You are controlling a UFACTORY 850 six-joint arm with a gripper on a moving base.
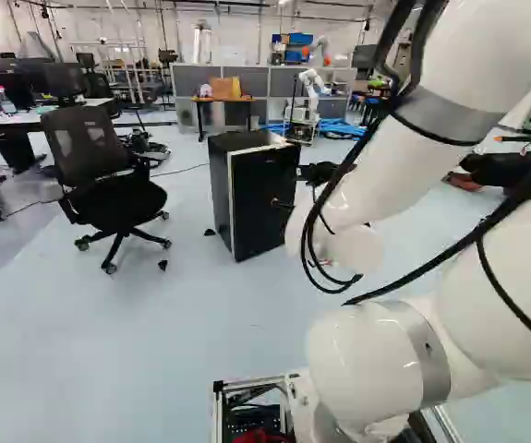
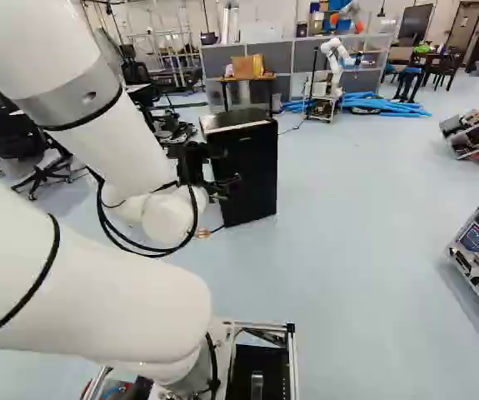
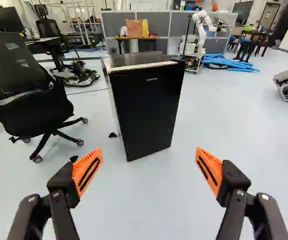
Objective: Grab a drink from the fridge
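Left and right base views from behind the arm (image 1: 387,172), one each side, angled down toward the fridge (image 3: 146,107), wrist view nearer it, facing its front, fridge top shared by all

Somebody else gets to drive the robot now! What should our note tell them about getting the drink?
Gripper: open, nothing between its fingers.
Fridge: black, on the floor ahead of the gripper; its door looks shut. An office chair stands near it.
Drink: none in sight, so I can't say what's inside.
Done: the gripper points toward the fridge.
Left: reach the fridge, open it, grab a drink.
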